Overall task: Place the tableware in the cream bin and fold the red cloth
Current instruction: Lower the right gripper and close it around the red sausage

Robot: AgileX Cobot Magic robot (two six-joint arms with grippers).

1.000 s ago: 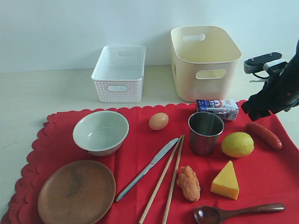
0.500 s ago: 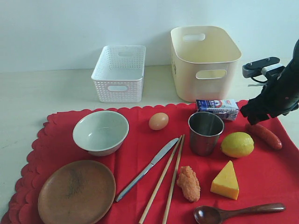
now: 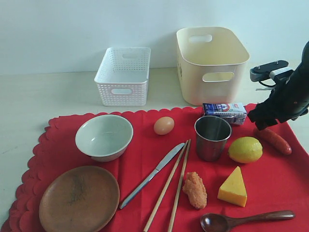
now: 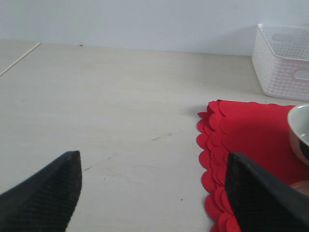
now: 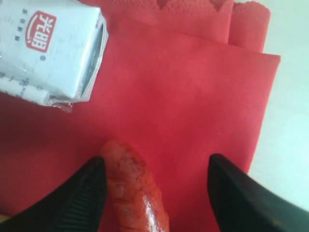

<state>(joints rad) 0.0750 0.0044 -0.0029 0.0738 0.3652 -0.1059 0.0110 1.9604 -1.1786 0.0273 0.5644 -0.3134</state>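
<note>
Currently flat across the table [image 3: 48,92], red cloth [image 3: 145,145], unfolded, taken as the clock face in the exterior view and carrying all the tableware: bowl [image 3: 104,137] at 10 o'clock, plate [image 3: 79,198] at 8, steel cup [image 3: 212,137] just off centre toward 2, knife [image 3: 152,176] and chopsticks [image 3: 171,188] slanting side by side toward 6, spoon [image 3: 246,219] at 5. Past the far edge at 1 o'clock, cream bin [image 3: 212,72], no tableware visible inside. At 3 o'clock, right gripper [image 5: 157,193], jaws apart, straddling one end of the sausage [image 5: 135,193] without pinching it. Beyond the 9 o'clock edge, left gripper [image 4: 154,193], spread wide over bare table, holding nothing. Probable slip: closing here and lifting food instead of tableware, or snagging soft fabric and rocking the cup into the lemon [image 3: 245,149]. Smooth rounded plastic for the bin; matte scalloped weave for the cloth; glazed bowl, grained wood, glossy sausage skin.
</note>
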